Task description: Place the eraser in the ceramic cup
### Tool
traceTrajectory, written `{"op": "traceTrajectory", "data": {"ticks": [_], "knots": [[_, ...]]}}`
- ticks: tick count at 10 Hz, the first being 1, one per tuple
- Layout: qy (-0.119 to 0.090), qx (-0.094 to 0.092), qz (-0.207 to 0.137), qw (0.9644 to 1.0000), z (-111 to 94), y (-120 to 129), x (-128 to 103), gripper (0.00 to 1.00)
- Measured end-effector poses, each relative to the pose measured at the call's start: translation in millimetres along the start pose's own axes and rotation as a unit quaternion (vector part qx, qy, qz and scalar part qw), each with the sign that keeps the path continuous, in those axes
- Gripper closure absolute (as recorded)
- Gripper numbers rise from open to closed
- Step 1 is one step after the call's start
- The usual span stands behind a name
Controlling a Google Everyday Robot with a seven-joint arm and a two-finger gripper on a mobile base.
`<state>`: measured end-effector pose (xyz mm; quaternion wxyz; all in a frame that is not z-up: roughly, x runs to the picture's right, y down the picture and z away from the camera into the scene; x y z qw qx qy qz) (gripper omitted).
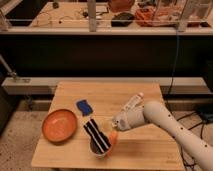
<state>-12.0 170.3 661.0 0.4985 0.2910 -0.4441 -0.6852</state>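
The eraser (96,134), a long black block with pale stripes, stands slanted in the ceramic cup (102,151), its upper end leaning up and to the left above the rim. The cup is small and pale, with an orange part (114,138) on its right side, and sits near the wooden table's front edge. My gripper (115,125) is at the end of the white arm, just right of and slightly above the cup, close to the orange part. I cannot see whether it touches the eraser.
A wide shallow orange dish (59,125) lies to the left of the cup. A small blue flat square (84,106) lies behind it. The wooden table (140,150) stands against a dark shelf unit, and my arm crosses its right side.
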Motion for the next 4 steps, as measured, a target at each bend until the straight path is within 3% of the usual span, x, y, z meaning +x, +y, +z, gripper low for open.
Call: {"op": "traceTrajectory", "data": {"ticks": [4], "knots": [[0.004,-0.013,0.001,0.9999,-4.2,2.2,-1.9,0.2]]}}
